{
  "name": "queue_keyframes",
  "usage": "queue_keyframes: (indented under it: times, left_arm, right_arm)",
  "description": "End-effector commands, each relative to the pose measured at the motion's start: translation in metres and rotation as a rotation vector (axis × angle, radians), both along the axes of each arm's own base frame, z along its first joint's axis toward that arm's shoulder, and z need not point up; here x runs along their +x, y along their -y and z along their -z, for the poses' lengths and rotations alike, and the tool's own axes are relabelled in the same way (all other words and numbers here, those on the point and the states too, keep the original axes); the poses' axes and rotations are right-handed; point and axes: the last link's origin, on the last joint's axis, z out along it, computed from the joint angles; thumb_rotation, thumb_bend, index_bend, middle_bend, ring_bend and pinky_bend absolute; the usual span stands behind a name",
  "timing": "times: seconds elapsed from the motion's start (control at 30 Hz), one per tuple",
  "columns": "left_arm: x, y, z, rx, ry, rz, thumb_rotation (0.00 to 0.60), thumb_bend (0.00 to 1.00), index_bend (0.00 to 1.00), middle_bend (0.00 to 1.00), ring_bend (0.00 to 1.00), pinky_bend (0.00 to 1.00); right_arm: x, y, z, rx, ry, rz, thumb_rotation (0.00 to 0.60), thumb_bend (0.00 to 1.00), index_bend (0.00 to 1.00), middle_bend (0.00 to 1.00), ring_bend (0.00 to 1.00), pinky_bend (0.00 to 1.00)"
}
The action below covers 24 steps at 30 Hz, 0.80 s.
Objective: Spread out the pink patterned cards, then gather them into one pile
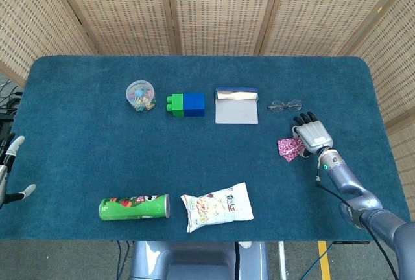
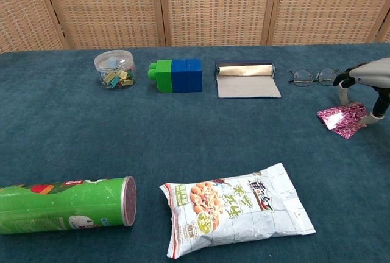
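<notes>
Here the pink patterned cards (image 2: 342,119) lie bunched in a small overlapping pile on the dark teal carpeted surface (image 1: 84,157), near its right edge, just in front of the thin wire-framed glasses (image 1: 285,105). The right hand (image 1: 312,136) is over them, palm down, its fingertips (image 2: 339,100) lowered to the cards on either side; from these views I cannot tell whether it grips them or only touches them. The left hand (image 1: 8,170) shows only at the far left edge of the head view, off the surface, its fingers apart and holding nothing.

Along the back sit a clear round tub of small coloured pieces (image 1: 141,94), a green and blue block of large toy bricks (image 1: 186,105), and a grey rectangular sheet with a shiny roll at its far edge (image 1: 236,105). Near the front lie a green cylindrical crisp can on its side (image 1: 134,207) and, just beside it, a white snack packet (image 1: 217,206).
</notes>
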Motion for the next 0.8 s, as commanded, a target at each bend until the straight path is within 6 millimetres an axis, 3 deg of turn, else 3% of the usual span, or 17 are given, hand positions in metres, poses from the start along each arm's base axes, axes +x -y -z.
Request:
queue_keyframes:
  times: [0.03,0.57,0.8]
  left_arm:
    - [0.000,0.000,0.000,0.001,0.000,0.000,0.600,0.03,0.00,0.00,0.00,0.00]
    - [0.002,-0.003,0.001,-0.002,0.002,0.005,0.600,0.03,0.00,0.00,0.00,0.00]
    - [0.002,-0.004,0.001,0.009,0.001,0.010,0.600,0.03,0.00,0.00,0.00,0.00]
  right_arm:
    - [0.000,0.001,0.000,0.003,-0.005,0.000,0.600,0.24,0.38,0.11,0.00,0.00]
    - [-0.002,0.004,-0.011,-0.011,-0.019,-0.009,0.600,0.21,0.30,0.09,0.00,0.00]
    - [0.008,0.000,-0.031,-0.113,0.097,-0.026,0.600,0.21,0.30,0.09,0.00,0.00]
